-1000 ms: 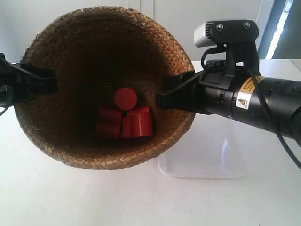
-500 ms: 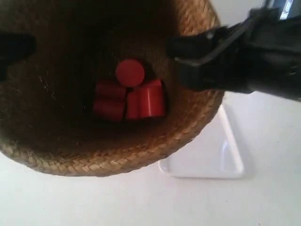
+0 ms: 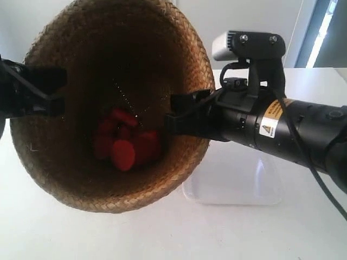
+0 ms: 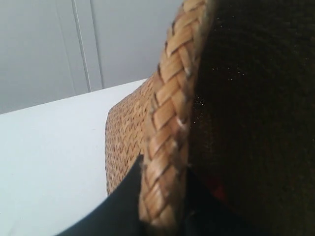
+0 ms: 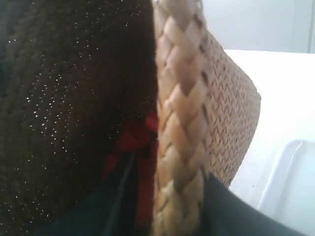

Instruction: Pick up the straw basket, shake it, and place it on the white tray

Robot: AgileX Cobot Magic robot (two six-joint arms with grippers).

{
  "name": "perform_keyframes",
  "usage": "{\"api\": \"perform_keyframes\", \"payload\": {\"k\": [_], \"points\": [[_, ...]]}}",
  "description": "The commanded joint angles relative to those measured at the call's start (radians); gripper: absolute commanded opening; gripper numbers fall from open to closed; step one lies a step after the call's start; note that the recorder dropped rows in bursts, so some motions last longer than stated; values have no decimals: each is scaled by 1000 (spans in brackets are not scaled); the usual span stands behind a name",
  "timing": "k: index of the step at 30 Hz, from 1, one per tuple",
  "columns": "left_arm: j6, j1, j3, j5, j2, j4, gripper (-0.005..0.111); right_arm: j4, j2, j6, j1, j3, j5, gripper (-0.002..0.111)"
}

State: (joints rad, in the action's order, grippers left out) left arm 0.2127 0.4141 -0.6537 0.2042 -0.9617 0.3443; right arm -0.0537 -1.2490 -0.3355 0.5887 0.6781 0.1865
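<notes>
Straw basket (image 3: 108,187) hangs between both claws, mouth tipped at the camera, with a bunch of red cylinders (image 3: 124,146) piled inside. Left gripper (image 4: 160,201) and right gripper (image 5: 177,201) are each pinched tight on the braided rim, on opposite sides. White tray (image 3: 238,189) sits on the table (image 3: 162,235) just to the right, partly behind the basket.

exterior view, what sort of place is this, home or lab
Likely a robotics lab: white table, plain pale walls, camera-topped robot arm at the exterior view's right gripping a straw basket.
</notes>
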Motion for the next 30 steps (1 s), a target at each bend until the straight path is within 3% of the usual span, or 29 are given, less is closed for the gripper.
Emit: {"api": "perform_keyframes", "payload": {"k": [1,30], "points": [[26,10,-9,10,12,-21,0,-8,16,20,9,10,23,0],[28,10,-9,-13,14,-21,0,-11,22,69,9,10,-4,0]]}}
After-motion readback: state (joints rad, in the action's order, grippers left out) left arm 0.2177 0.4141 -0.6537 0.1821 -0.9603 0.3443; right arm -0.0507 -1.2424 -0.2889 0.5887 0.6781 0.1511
